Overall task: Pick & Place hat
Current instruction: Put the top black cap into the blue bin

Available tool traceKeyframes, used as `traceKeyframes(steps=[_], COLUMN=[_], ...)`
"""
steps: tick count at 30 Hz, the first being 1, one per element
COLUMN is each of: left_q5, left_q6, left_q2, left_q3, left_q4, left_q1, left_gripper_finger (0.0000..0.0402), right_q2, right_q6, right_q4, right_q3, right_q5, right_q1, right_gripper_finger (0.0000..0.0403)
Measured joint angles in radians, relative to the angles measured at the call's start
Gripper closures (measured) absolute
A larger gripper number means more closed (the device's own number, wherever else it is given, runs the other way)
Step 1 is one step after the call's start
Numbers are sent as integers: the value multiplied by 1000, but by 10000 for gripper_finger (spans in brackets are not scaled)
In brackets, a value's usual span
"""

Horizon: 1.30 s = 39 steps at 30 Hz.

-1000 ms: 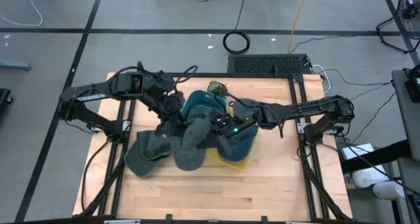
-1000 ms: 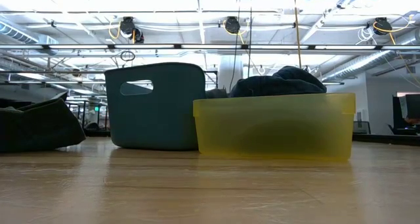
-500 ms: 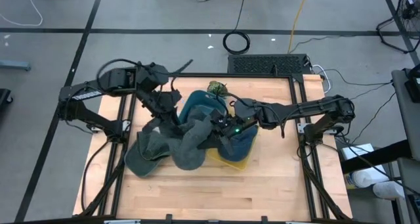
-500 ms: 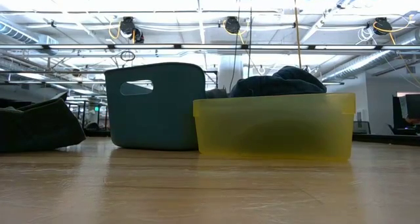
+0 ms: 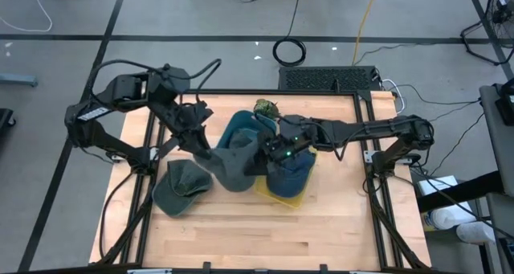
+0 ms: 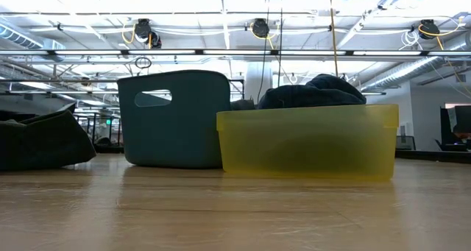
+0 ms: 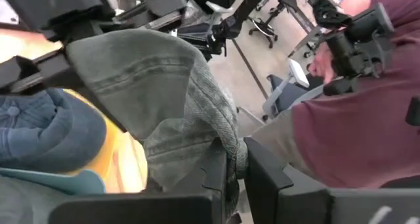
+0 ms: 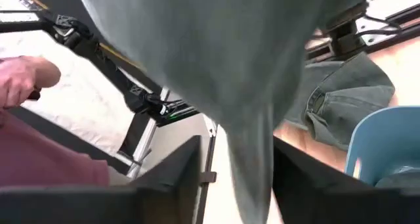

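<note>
Left arm bent at the elbow, reaching in from the table's left edge; left gripper [image 7: 235, 168] pinched tight on a fold of the grey hat [image 5: 229, 165], which hangs from it above the wood table [image 5: 337, 226]. Right arm stretched long and low from the right side; right gripper [image 8: 233, 161] at the hat's far edge, fingers parted, cloth hanging loose between them. Beneath the right gripper: yellow bin [image 5: 283, 195] holding a blue hat [image 5: 291, 171]. Teal bin [image 6: 175, 118] just beside it. A second grey hat [image 5: 178, 187] lies flat below the left gripper.
</note>
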Motion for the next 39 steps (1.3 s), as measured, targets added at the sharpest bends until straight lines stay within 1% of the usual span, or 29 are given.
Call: traceKeyframes(steps=[4,7,10,13,16,20,22,25,27,29,30,32,34,35,39], left_q5=[2,2,2,-5,-6,-10,-28,-81,-125,-161,-179,-223,-291,-309,-328], left_q6=[-3,-19,-27,-41,-44,8,67,208,301,372,402,440,467,482,560], left_q2=[-1,0,0,0,0,0,-1,0,0,2,5,17,36,48,102], left_q3=[12,12,12,12,12,12,12,12,12,12,12,12,12,12,12], left_q4=[-37,-52,-71,-80,-81,-104,-115,-128,-132,-135,-137,-151,-153,-161,-208], left_q1=[0,0,0,4,17,35,43,46,49,54,58,61,61,61,61], left_gripper_finger=[371,371,371,371,371,371,371,371,371,371,371,371,371,371,371], right_q2=[0,0,-4,-16,-46,-109,-137,-200,-239,-272,-288,-319,-343,-358,-412], right_q6=[2,20,45,31,-24,-108,-153,-235,-279,-304,-311,-309,-310,-312,-312], right_q4=[-18,-58,-115,-207,-325,-357,-293,-294,-243,-259,-231,-232,-181,-173,-84], right_q3=[0,0,0,0,0,-12,-13,-35,-40,-50,-48,-50,-51,-50,-50], right_q5=[-75,-137,-178,-176,-170,-140,-115,-40,17,59,79,115,121,125,170], right_q1=[-34,-62,-95,-136,-182,-226,-240,-249,-249,-248,-248,-248,-249,-249,-248], right_gripper_finger=[185,142,109,89,80,79,79,78,78,78,78,78,78,78,78])
